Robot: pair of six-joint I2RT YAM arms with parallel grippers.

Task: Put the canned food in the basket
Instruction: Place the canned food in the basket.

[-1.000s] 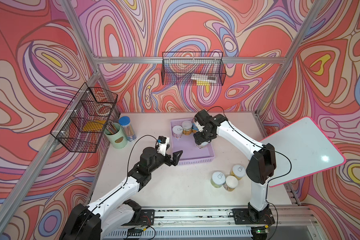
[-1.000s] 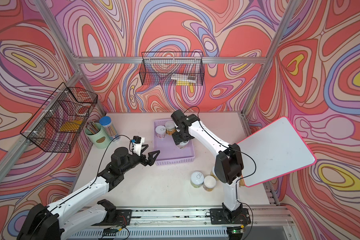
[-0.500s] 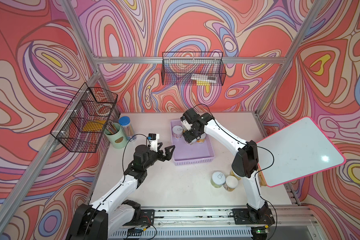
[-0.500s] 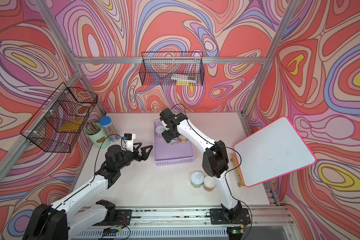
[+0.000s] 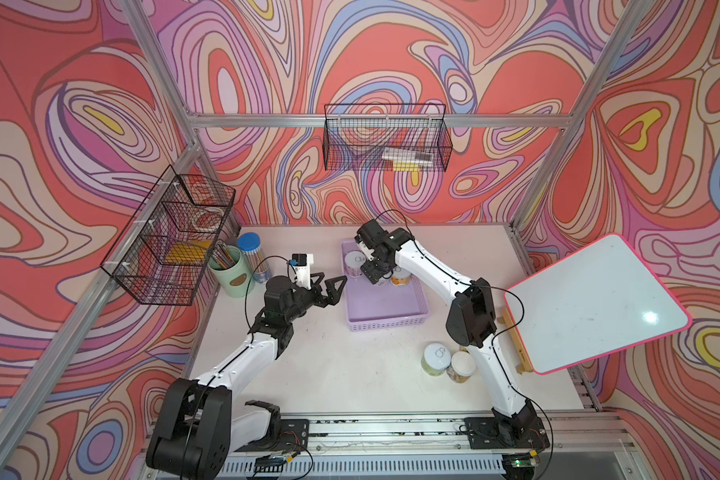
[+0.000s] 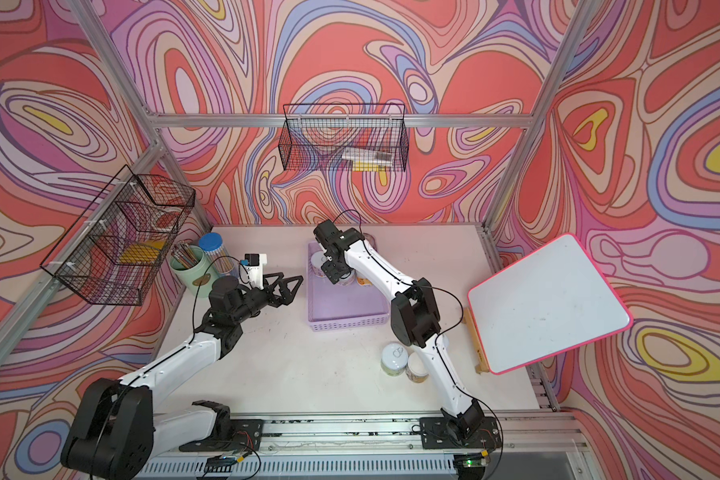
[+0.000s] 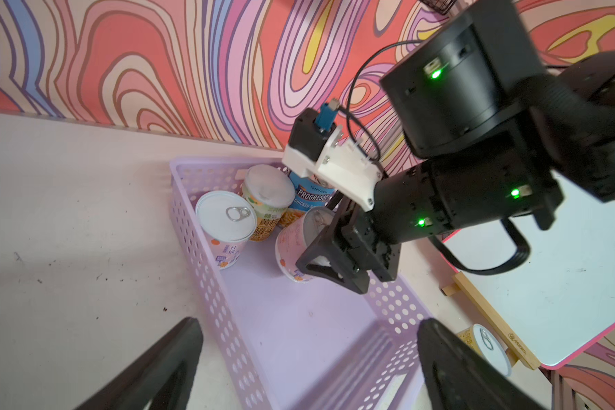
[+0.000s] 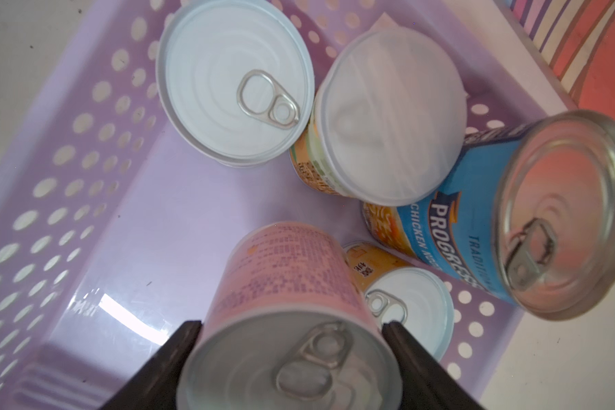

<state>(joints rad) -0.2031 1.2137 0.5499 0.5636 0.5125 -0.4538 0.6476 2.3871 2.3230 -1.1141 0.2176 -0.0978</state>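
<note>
The right claw (image 8: 292,337) was clamped across the top of a pink-labelled pull-tab can (image 8: 284,269), holding it tilted inside the lilac basket (image 7: 210,255). Whether the can's base touched the floor could not be told. Over the last second the claw had carried it from the basket's right side toward the middle, beside the Progresso soup can (image 8: 476,230) and three short cans (image 8: 235,81) already there, so release looked next. At least two more cans (image 5: 436,359) waited on the table (image 5: 350,374). The right arm reached forward, elbow bent, wrist pitched down. The left claw (image 5: 332,284) gaped wide and empty just beside the basket's left wall, having shifted a little along it.
</note>
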